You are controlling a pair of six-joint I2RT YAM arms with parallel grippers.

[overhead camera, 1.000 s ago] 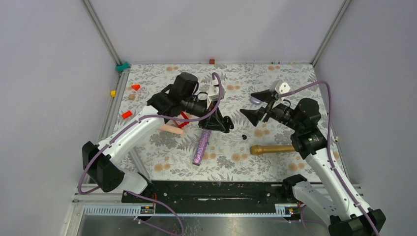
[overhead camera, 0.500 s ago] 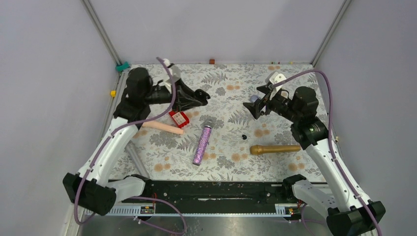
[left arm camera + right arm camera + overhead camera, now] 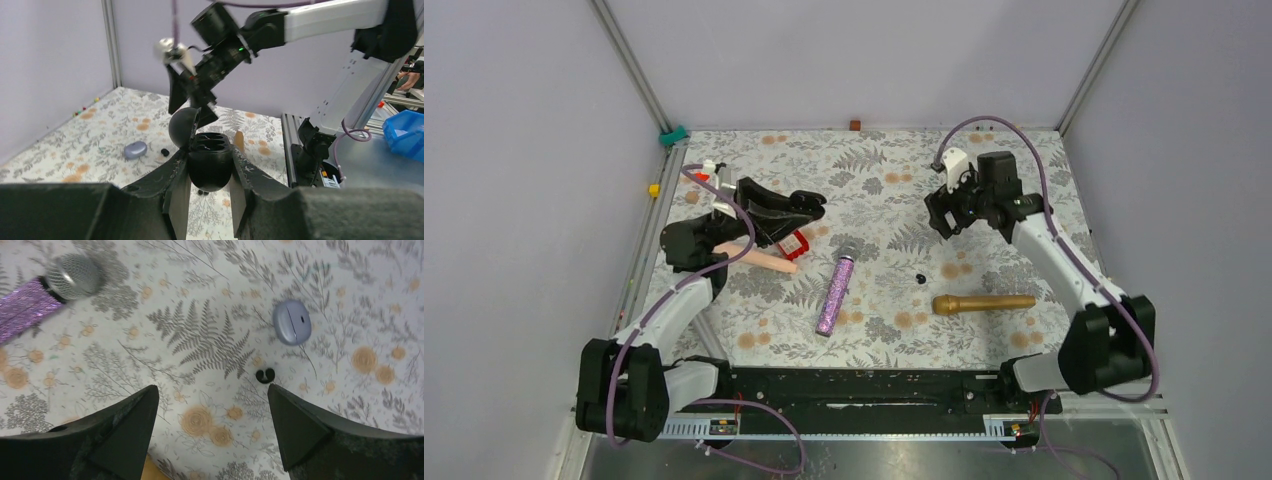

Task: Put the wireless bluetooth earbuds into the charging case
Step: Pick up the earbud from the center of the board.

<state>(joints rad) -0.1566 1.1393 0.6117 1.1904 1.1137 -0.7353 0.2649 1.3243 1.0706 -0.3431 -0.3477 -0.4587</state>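
Observation:
My left gripper (image 3: 804, 206) is shut on the black charging case (image 3: 210, 165) and holds it off the table with the lid open and the sockets facing up. One tiny black earbud (image 3: 921, 277) lies on the floral mat at centre right. It also shows below the case in the left wrist view (image 3: 201, 192). Another small black earbud (image 3: 265, 375) lies beside a lavender oval case (image 3: 292, 322), and both show in the left wrist view (image 3: 164, 151). My right gripper (image 3: 212, 387) is open and empty, hovering above this earbud (image 3: 939, 215).
A purple glitter microphone (image 3: 834, 292) lies mid-table and a gold microphone (image 3: 984, 302) at the right front. A red object (image 3: 794, 243) and a peach stick (image 3: 759, 258) lie under the left arm. Small blocks sit along the left edge (image 3: 654, 189).
My left gripper has pulled back from mid-table toward the left rear, carrying the charging case. My right arm has folded toward the back, and its gripper stays near the lavender case.

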